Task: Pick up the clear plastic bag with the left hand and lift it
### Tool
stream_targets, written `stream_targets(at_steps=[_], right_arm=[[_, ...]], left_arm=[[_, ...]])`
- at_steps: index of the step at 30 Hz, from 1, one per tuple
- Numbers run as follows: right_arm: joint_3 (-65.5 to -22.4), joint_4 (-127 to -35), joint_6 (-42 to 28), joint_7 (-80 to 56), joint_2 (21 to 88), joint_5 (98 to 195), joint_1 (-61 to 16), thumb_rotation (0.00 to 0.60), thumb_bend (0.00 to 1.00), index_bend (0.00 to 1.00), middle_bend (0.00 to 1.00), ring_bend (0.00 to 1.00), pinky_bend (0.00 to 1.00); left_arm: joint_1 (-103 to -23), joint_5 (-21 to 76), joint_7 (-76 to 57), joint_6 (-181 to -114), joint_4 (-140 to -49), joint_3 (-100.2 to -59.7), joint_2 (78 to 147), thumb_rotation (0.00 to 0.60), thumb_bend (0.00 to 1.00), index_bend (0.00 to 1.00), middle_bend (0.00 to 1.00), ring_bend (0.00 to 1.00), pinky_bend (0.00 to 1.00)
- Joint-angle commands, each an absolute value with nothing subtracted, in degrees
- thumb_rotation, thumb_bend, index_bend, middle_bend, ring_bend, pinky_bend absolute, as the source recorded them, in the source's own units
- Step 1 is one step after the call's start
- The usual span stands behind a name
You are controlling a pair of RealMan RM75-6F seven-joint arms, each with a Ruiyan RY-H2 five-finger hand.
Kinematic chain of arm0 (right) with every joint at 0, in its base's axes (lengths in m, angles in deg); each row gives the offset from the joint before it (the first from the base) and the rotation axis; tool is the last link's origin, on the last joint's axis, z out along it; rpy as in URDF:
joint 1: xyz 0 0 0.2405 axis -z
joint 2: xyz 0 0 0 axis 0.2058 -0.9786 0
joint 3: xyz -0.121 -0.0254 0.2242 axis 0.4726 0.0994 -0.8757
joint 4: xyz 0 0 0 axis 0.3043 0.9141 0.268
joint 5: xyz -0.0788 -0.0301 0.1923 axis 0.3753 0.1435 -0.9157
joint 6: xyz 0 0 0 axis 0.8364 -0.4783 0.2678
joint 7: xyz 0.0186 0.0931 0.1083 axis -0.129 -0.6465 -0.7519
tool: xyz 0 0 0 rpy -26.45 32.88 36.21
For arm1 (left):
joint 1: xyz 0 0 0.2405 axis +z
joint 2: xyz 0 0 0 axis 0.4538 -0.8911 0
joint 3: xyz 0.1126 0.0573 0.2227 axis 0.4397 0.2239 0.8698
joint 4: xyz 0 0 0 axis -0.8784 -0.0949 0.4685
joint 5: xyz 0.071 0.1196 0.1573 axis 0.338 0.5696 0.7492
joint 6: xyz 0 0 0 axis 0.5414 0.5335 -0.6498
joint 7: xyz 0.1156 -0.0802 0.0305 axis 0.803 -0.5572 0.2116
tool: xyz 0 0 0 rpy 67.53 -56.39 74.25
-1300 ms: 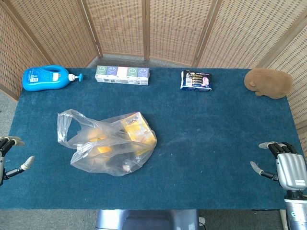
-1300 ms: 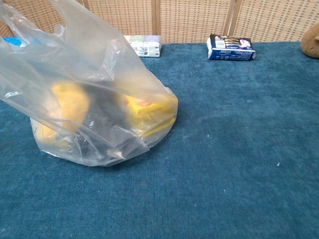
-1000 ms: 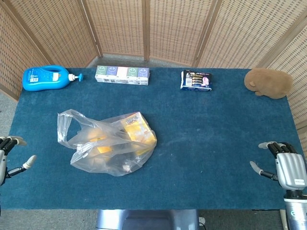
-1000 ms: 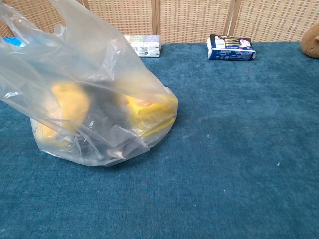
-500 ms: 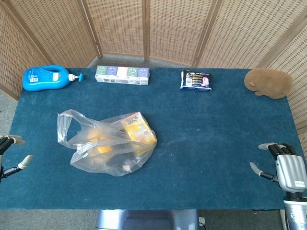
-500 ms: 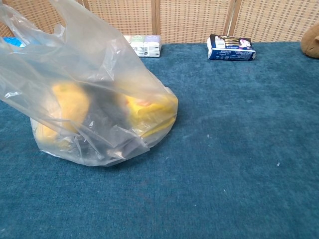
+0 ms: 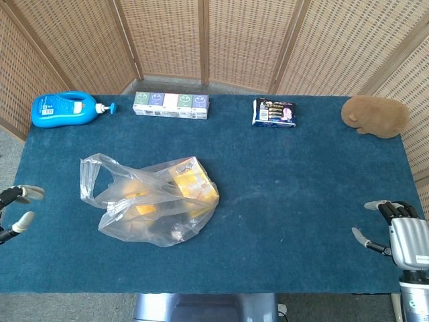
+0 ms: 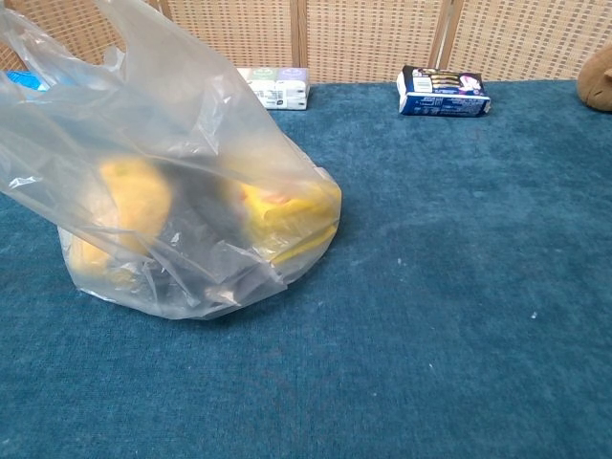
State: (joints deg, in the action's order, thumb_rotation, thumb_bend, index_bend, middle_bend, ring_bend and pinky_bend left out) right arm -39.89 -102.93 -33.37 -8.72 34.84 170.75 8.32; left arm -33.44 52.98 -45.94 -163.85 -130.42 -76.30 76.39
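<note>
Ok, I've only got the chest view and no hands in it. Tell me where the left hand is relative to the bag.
Observer: In the head view the left hand sits at the table's left edge, left of the clear plastic bag, not touching it, holding nothing with its fingers apart.
Operator: Give me the nearest part of the bag to grab.
Observer: The bag's handle loop sticks out on the side facing that hand.
Operator: Now report the right hand.
Observer: The right hand is at the table's right edge, fingers apart, holding nothing, far from the bag.
</note>
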Motion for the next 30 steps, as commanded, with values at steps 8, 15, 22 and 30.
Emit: stream_targets(at_steps=[8,15,22,30], right_arm=[[-40.01,-102.83,-33.16,-8.63,34.84,170.33,8.34,0.41,0.27,0.37,0.41,0.4,0.25],[-40.21,-102.68,-32.63,-8.4,34.88,169.88,8.09,0.407,0.27,0.37,0.41,0.4,0.25],[-40.33,-102.52,-32.23,-8.29,35.08,169.26,8.01,0.406,0.27,0.37,0.41,0.4,0.25],[-40.58,-102.52,-32.34,-7.94,35.06,168.76,8.08,0.408,0.27,0.37,0.41,0.4,0.25]], left_arm=[[-37.73,53.44,-73.64,-154.65,-126.66,-75.65,71.27,0.0,0.17,0.35,0.36,0.3,0.38],[-40.47,56.08,-89.26,-150.91,-121.82,-74.74,71.16,0.0,0.2,0.31,0.36,0.3,0.38],[-42.49,56.99,-99.25,-149.11,-118.75,-74.2,72.39,0.0,0.22,0.28,0.36,0.3,0.38],[-46.13,57.81,-107.13,-144.97,-114.66,-73.45,74.07,0.0,0.23,0.28,0.36,0.3,0.37]])
